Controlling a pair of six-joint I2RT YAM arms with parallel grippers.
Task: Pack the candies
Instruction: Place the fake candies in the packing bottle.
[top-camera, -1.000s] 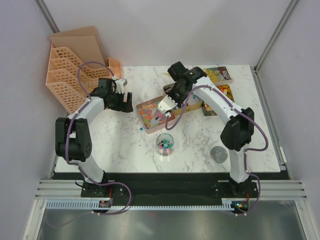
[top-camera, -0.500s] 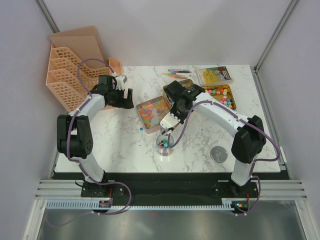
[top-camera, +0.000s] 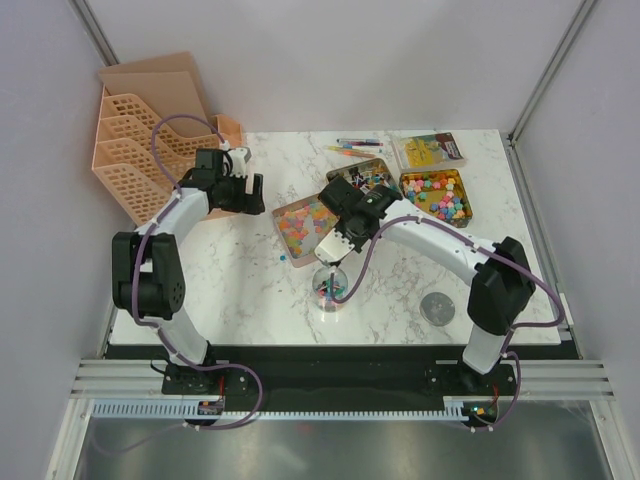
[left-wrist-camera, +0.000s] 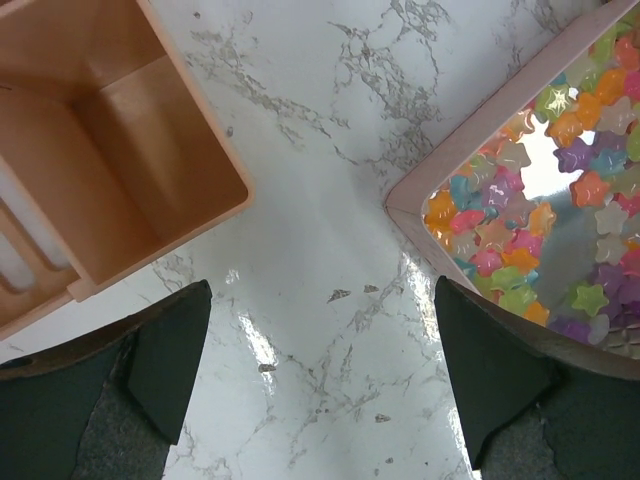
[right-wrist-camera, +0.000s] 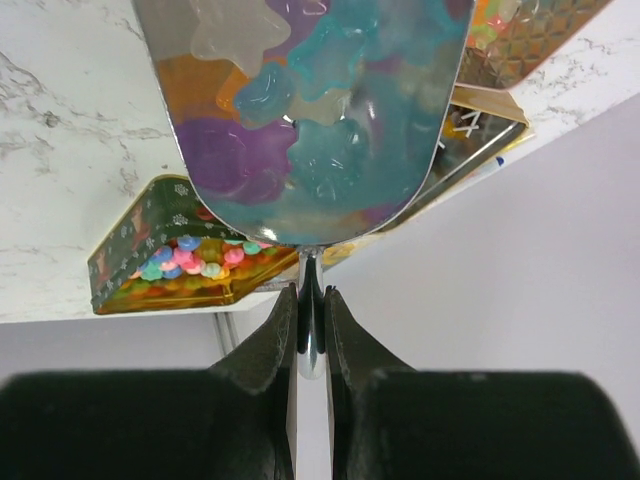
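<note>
Star-shaped candies (top-camera: 300, 222) fill a pink tin (top-camera: 283, 212); they also show in the left wrist view (left-wrist-camera: 520, 210). My right gripper (top-camera: 338, 243) is shut on the thin handle of a metal scoop (right-wrist-camera: 310, 110). The scoop holds blue, purple, orange and white candies. It hangs tilted over a clear jar (top-camera: 330, 285) that has some candies in it. My left gripper (top-camera: 250, 195) is open and empty over bare marble, just left of the pink tin's corner (left-wrist-camera: 400, 205). More candies lie in a green tin (top-camera: 435, 193), also seen in the right wrist view (right-wrist-camera: 180, 260).
A dark tin (top-camera: 362, 178) sits behind the pink one. Pens (top-camera: 355, 147) and a printed box (top-camera: 430, 150) lie at the back. The jar's lid (top-camera: 436, 306) is front right. Peach file racks (top-camera: 150, 140) and a small peach box (left-wrist-camera: 110, 170) stand at left. One blue candy (top-camera: 284, 262) lies loose.
My right arm has carried the loaded scoop from the pink tin forward to above the clear jar. The left gripper has stayed about where it was.
</note>
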